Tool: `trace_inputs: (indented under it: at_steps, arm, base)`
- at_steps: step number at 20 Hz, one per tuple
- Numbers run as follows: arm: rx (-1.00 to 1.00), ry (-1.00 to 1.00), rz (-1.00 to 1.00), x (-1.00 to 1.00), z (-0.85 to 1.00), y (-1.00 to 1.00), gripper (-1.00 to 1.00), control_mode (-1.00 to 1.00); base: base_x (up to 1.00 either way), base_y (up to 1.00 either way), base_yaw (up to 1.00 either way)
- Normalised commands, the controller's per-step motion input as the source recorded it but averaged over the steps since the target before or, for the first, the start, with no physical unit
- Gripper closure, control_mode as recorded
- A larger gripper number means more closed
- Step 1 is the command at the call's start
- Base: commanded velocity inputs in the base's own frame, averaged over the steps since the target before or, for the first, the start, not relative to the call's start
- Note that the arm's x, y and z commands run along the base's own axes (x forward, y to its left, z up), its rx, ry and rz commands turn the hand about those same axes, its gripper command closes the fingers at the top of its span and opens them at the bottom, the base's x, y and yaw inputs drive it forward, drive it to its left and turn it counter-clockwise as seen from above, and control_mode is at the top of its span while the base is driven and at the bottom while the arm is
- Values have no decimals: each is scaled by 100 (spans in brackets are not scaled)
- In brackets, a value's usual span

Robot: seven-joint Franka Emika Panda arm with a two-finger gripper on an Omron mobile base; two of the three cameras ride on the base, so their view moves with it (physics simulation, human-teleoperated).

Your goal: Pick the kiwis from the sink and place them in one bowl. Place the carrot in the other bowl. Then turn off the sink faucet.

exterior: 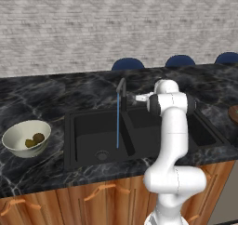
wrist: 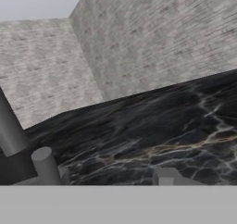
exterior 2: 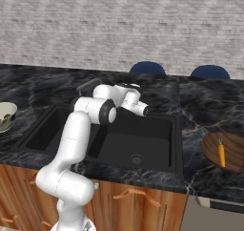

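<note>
Both kiwis, a yellow-green one (exterior: 30,143) and a brown one (exterior: 39,137), lie in the off-white bowl (exterior: 18,132) on the counter left of the sink (exterior: 90,131). The carrot (exterior 2: 221,154) lies in the brown bowl (exterior 2: 209,149) right of the sink (exterior 2: 152,130). At the back of the sink stands the faucet (exterior: 122,90), with a thin blue stream (exterior: 117,126) falling into the left basin. My gripper (exterior: 139,98) hovers just right of the faucet, open and holding nothing. In the hand view the gripper (wrist: 114,176) faces the back wall, with the spout (wrist: 9,130) and the lever (wrist: 45,165) at its left.
Black marble counter (exterior: 46,94) runs around the sink up to a grey brick wall (exterior: 93,29). Blue chair backs (exterior: 128,63) show behind the counter. Wooden cabinet fronts with handles (exterior: 104,189) lie below. The off-white bowl's edge (exterior 2: 5,114) shows at far left.
</note>
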Motion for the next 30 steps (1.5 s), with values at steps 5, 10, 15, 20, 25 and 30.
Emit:
trace_inputs:
  at_steps: [5,10,15,20,25,30]
  arm:
    - [0,0,0,0,0,0,100,-100]
    - [0,0,0,0,0,0,100,-100]
    - [0,0,0,0,0,13,100,-100]
    - [0,0,0,0,-1,23,100,-100]
    - [0,0,0,0,-2,26,100,-100]
    - [0,0,1,0,-6,33,100,-100]
  base:
    - [0,0,0]
    - [0,0,0]
    - [0,0,0]
    - [0,0,0]
    - [0,0,0]
    - [0,0,0]
